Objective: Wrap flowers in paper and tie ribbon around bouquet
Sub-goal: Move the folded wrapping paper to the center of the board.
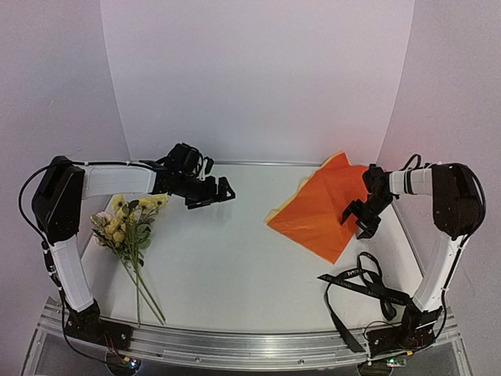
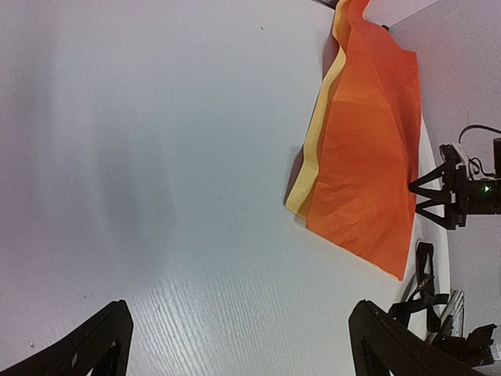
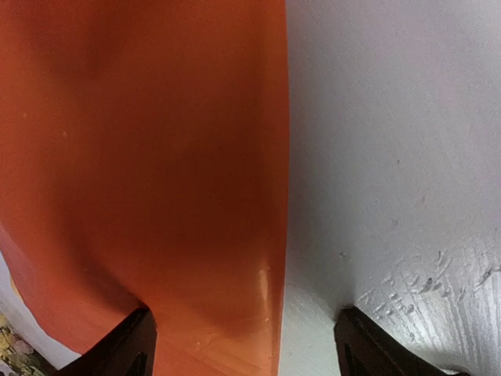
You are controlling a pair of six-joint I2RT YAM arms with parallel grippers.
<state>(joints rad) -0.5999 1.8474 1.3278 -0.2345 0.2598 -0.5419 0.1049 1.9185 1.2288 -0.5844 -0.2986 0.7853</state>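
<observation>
Jaws: left gripper (image 1: pixel 213 196) apart, well left of paper (image 1: pixel 317 211); right gripper (image 1: pixel 358 221) apart, straddling paper's right edge; flowers (image 1: pixel 129 219) far left of paper; ribbon (image 1: pixel 364 283) just nearward of paper

Wide gap between flowers (image 1: pixel 129 219) and paper (image 1: pixel 317 207), ribbon (image 1: pixel 368 286) looped front right

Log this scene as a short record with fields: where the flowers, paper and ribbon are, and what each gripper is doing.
left side: flowers lying loose beside the left arm, unwrapped
right rear: paper, a rumpled orange sheet, paler underside showing
right front: ribbon, black, looped
left arm: left gripper open, empty, above the table
right arm: right gripper open, jaws astride the paper's right edge
progress: wrapping not yet begun
</observation>
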